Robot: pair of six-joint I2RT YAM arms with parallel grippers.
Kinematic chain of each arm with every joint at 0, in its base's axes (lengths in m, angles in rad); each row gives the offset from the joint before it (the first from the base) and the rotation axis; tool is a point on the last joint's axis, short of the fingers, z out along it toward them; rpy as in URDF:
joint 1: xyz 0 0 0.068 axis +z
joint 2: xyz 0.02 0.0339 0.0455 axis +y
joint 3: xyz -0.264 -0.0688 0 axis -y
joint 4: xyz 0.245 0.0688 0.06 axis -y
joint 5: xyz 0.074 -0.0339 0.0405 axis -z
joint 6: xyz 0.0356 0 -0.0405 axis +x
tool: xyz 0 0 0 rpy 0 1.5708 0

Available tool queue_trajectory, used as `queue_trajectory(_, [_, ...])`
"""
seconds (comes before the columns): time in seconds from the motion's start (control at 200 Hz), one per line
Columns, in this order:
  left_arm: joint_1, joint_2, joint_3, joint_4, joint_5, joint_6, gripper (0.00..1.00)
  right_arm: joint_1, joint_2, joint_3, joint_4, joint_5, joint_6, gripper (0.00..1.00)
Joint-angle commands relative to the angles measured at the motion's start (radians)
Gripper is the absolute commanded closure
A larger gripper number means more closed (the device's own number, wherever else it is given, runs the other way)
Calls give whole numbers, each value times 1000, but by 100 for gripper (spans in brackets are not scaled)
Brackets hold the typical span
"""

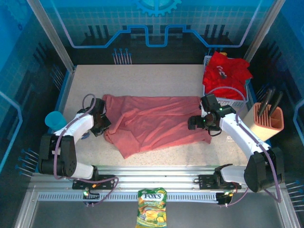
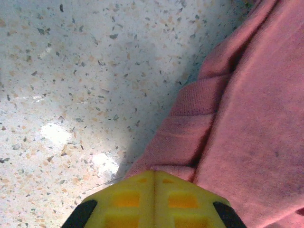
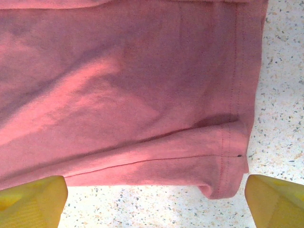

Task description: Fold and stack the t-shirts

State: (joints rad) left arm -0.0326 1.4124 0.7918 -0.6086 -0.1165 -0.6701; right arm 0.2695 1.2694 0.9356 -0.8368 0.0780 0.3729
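While left pincer (image 2: 154, 176) pinches salmon-pink t-shirt (image 1: 156, 123) edge shut, right pincer (image 3: 153, 202) gapes wide over hem, empty.

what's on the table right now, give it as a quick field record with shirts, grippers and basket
table shirt: salmon-pink t-shirt, spread out, rumpled, unfolded
left gripper: jaws shut on the shirt's left edge
right gripper: jaws open, over the shirt's right hem corner
basket: white mesh basket, far right of the table
basket contents: red t-shirts, bunched
stack: none yet
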Motion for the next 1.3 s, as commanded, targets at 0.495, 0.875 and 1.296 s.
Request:
queue_trajectory(0.495, [-204, -468, -9, -467, 45, -219, 100, -14, 17, -18, -27, -21, 66, 5])
queue_trajectory(0.875, [-285, -726, 4, -718, 28, -368, 100, 210, 131, 70, 121, -138, 213, 16])
queue_trajectory(1.296, [-288, -798, -80, -623, 53, -365, 100, 555, 586, 479, 287, -57, 577, 23])
